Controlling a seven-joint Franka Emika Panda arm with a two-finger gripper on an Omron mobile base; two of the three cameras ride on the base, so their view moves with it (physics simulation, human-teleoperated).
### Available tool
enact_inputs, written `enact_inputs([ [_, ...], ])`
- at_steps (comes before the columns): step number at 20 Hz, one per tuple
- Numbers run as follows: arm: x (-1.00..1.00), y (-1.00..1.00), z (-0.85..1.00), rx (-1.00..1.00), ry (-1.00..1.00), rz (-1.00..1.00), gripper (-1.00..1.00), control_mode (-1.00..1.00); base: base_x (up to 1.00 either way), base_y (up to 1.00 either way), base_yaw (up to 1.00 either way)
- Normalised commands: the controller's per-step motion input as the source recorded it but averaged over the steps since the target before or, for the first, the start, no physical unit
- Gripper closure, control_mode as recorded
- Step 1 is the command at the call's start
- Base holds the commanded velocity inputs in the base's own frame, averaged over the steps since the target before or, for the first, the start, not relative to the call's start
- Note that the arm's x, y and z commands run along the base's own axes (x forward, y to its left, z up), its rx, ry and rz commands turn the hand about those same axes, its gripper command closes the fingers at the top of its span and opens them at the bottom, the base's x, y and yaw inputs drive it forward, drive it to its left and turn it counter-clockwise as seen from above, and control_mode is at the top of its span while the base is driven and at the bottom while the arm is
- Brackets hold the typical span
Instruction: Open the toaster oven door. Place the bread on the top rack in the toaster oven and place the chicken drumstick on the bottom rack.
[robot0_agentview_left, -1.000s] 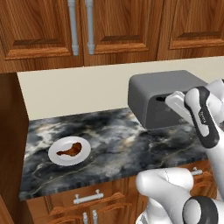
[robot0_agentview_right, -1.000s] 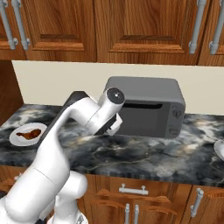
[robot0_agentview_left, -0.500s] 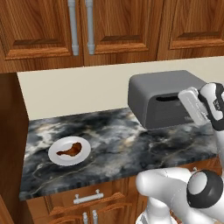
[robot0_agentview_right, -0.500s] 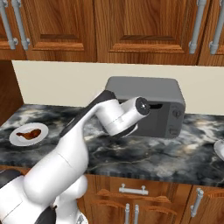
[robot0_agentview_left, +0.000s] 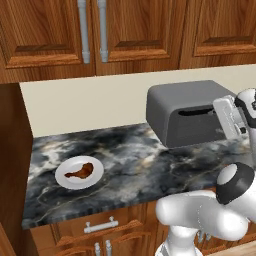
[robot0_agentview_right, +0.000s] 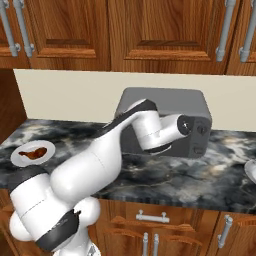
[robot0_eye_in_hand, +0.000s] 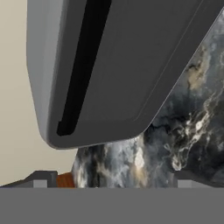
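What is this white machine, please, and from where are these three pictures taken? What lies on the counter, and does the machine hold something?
It is a white robot arm on a mobile base in a simulated kitchen. Two pictures come from cameras on the base, behind the arm to its left and right. The third comes from a camera on the hand, looking along the jaws, which stand open and hold nothing. On the dark marble counter stands a grey toaster oven with its door closed. To the left, a white plate carries a brown chicken drumstick. The hand is close to the oven's front.
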Motion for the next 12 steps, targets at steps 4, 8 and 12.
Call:
enact_inputs([
  [4, 0.35, -0.19, 0.00, 0.05, -0.01, 0.01, -1.00, -1.00, 0.00, 0.00, 0.00],
  [8, 0.38, -0.19, -0.06, 0.11, 0.00, 0.04, -1.00, -1.00, 0.00, 0.00, 0.00],
  [12, 0.41, -0.17, -0.12, 0.17, -0.02, 0.03, -1.00, -1.00, 0.00, 0.00, 0.00],
])
